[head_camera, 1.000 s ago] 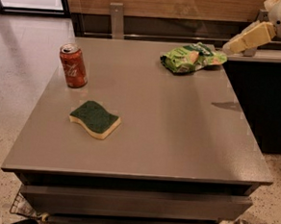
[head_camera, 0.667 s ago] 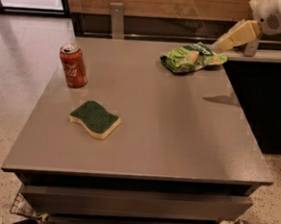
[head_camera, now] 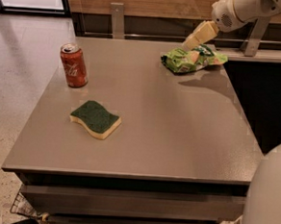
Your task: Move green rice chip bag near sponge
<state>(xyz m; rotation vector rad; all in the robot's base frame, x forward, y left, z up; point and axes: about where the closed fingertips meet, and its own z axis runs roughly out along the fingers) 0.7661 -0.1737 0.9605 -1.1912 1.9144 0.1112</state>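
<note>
Camera view: tool [head_camera: 190, 42] by one bag [head_camera: 185, 63]

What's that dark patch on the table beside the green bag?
In the camera view it's a shadow, probably from the arm: the gripper hangs just over the green rice chip bag, at the far right of the table.

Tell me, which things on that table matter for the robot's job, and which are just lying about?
Part of the job: green rice chip bag, far right; sponge, near left; claw, at the bag's far edge.
Just lying about: red soda can, upright at the table's far left.
</note>
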